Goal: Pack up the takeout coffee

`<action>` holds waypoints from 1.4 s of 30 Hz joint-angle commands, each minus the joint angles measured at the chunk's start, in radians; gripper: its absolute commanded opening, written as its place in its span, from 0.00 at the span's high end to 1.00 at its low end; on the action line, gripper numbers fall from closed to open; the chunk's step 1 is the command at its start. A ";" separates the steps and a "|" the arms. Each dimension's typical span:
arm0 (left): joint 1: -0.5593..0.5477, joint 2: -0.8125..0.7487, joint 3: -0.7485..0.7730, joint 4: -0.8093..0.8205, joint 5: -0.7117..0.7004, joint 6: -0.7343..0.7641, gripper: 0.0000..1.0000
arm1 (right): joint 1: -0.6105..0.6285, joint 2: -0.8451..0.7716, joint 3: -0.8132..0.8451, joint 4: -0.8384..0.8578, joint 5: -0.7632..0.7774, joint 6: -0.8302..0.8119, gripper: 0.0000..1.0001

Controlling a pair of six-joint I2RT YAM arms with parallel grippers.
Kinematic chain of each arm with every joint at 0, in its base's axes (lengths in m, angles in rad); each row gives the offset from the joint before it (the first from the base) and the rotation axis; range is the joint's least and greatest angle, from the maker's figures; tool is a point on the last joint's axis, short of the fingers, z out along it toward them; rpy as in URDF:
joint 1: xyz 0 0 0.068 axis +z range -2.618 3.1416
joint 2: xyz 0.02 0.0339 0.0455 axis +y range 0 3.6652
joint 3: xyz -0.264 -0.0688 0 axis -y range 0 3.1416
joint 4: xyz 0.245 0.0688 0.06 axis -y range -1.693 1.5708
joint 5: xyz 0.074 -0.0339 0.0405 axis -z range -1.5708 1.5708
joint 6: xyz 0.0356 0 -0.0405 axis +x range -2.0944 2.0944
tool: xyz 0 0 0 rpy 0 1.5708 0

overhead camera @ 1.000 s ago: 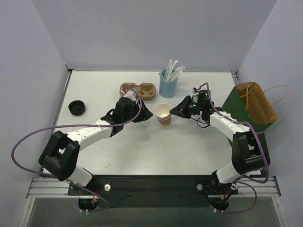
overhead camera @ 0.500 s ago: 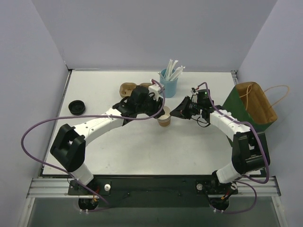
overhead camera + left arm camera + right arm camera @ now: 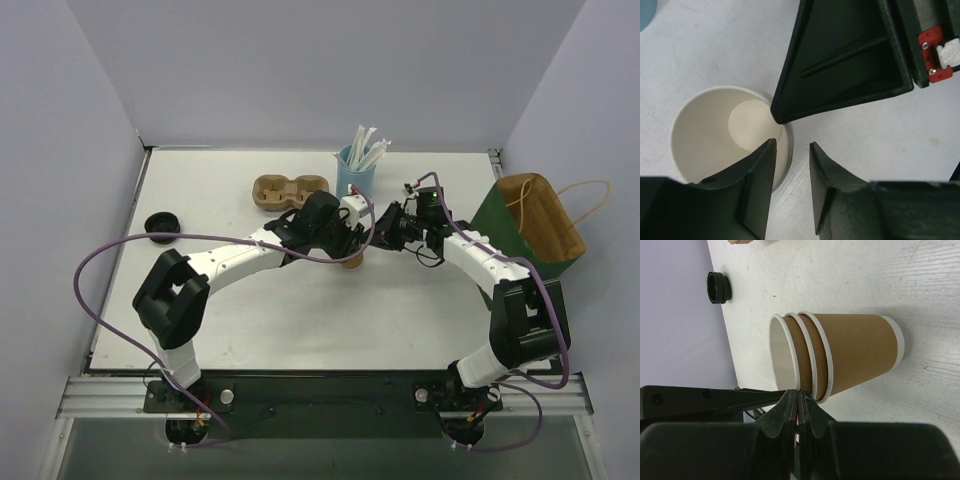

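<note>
- Black lid lies far left on the white table, well apart from everything else.
- Brown pulp carrier sits toward the back, left of centre, with both holes facing up.
- My left arm stretches across to mid-table. My left tool hangs over the tan cup and is set narrow. One finger is inside the mouth and the other is outside, with the rim in the gap between them. The gap is wider than the paper wall. I cannot tell whether either finger touches it.
- The tan cup stands upright on the table at the middle, between my two tools. It is white inside. My right wrist view shows three white rims nested one in another.
- The blue cup, holding white straws, stands just behind the tan cup, toward the back.
- My right tool comes in from the right with its fingers pressed together, pinching the rim of the tan cup. Its tips are right at the tan cup's rim. In my left wrist view, it overlaps the rim's far edge.
- A brown paper bag stands at the far right edge, with green beside it.
</note>
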 commanded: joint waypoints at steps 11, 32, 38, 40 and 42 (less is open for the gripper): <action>-0.018 0.002 0.042 0.024 -0.020 0.031 0.65 | 0.003 -0.014 0.044 -0.007 -0.027 -0.019 1.00; 0.031 -0.010 0.035 0.035 0.077 -0.034 0.64 | 0.000 -0.005 0.044 -0.011 -0.027 -0.027 1.00; 0.034 -0.010 0.030 0.050 0.098 -0.047 0.62 | -0.002 0.000 0.044 -0.013 -0.027 -0.034 1.00; 0.037 -0.014 0.029 0.056 0.109 -0.050 0.60 | -0.004 0.009 0.043 -0.014 -0.029 -0.036 1.00; 0.042 -0.018 0.032 0.058 0.112 -0.054 0.60 | -0.002 0.011 0.041 -0.011 -0.030 -0.036 1.00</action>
